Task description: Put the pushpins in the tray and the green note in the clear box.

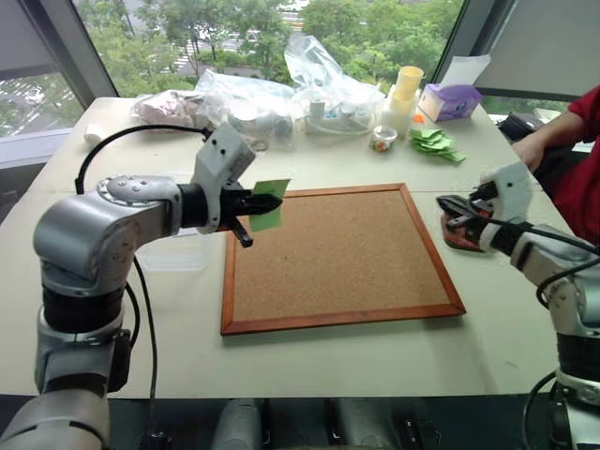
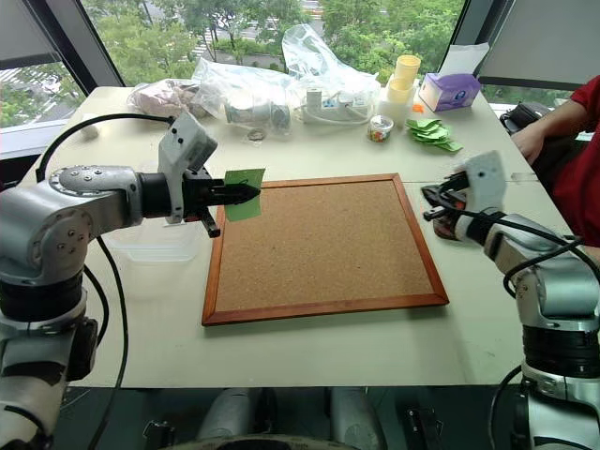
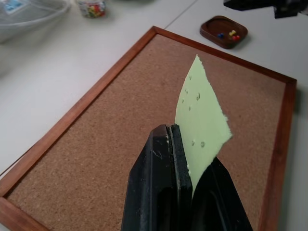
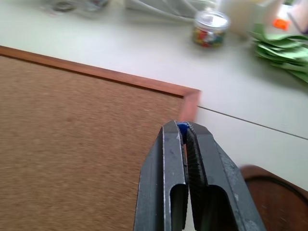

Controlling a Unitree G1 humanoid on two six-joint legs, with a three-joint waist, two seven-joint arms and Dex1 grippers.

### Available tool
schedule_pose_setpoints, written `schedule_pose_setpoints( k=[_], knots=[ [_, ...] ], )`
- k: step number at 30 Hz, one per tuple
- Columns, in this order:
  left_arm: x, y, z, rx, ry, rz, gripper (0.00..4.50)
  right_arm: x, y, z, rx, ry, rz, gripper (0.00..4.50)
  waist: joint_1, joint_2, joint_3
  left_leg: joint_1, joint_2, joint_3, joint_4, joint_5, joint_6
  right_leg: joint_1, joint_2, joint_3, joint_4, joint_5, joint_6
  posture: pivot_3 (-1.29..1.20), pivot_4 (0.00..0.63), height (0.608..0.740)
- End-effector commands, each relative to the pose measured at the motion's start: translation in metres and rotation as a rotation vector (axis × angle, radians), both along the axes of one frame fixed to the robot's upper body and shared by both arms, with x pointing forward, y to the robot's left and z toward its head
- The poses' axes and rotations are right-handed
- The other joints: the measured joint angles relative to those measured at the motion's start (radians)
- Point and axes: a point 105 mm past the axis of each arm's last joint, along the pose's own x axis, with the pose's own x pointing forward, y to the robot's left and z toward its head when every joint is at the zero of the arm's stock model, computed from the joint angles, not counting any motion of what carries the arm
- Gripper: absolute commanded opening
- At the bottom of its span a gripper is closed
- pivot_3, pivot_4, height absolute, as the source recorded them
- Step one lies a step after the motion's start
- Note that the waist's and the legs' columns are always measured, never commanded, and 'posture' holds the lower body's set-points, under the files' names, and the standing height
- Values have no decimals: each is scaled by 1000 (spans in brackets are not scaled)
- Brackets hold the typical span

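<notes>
Cork board (image 1: 342, 258) below. My left gripper (image 3: 179, 139) pinches the green note (image 3: 202, 122) edge-on, upright, above the board's left side. Right gripper (image 4: 185, 132), clamped on a blue pushpin (image 4: 182, 127), hovers level by the tray (image 4: 274, 192).

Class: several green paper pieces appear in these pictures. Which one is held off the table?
The green note, pinched in the left gripper above the cork board's edge. The other green slips lie heaped on the table.
</notes>
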Motion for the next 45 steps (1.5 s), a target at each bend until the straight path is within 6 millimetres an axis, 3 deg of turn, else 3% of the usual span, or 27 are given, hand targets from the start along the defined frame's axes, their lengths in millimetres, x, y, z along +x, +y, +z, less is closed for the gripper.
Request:
schedule_pose_setpoints(
  k=[1,12,16,21,22,28,31,32,35,39,41,45],
  knots=[
    [-14,-13,4,6,-34,-141,31,2,-15,-6,-16,20,-89,0,0,0,0,0,0,0,0,0,0,0,0,0,0,0,0,0,150,738],
    [-7,-21,-16,86,-63,-220,31,23,-46,-42,-35,112,-235,0,0,1,1,0,-1,1,0,0,0,0,1,1,0,0,0,0,150,738],
    [-6,-20,-17,92,-64,-219,0,25,-50,-41,-28,92,-242,1389,0,1,1,0,0,1,0,0,0,0,1,1,0,0,0,0,150,738],
    [-4,-19,-19,97,-66,-210,0,25,-52,-35,-24,70,-259,4090,0,1,1,0,0,1,0,0,0,0,1,1,0,0,0,0,150,738],
    [-3,-19,-19,97,-67,-210,0,25,-53,-35,-22,68,-263,4448,0,1,1,0,0,1,0,0,0,0,1,1,0,0,0,0,150,738],
    [-1,-19,-21,100,-71,-204,0,24,-55,-31,2,46,-282,4448,0,1,1,0,0,1,0,0,0,0,1,1,0,0,0,0,150,738],
    [8,-14,-18,91,-104,-158,0,26,-50,2,59,-101,-254,4448,0,2,1,0,0,1,0,0,0,0,1,1,0,0,0,0,150,738],
    [11,-11,-15,80,-114,-138,0,25,-38,12,61,-141,-183,4448,0,2,1,0,0,1,0,0,0,0,1,1,0,0,0,0,150,738],
    [32,10,0,28,-126,30,0,9,28,27,12,-169,181,4448,-3,4,3,0,0,1,0,0,0,0,2,1,0,0,0,0,150,738],
    [72,65,18,-41,-136,456,0,-28,104,39,52,-153,592,4448,0,4,3,0,1,-1,0,0,0,0,3,0,0,0,0,0,150,738],
    [79,87,19,-51,-123,604,0,-42,126,42,62,-133,716,4448,1,4,3,0,1,-1,0,0,0,0,2,0,1,0,0,0,150,738],
    [77,131,-2,28,-56,870,0,-64,161,44,22,-78,943,4448,4,3,3,0,0,-1,1,-1,1,0,1,0,1,0,0,0,150,738]
  ],
)
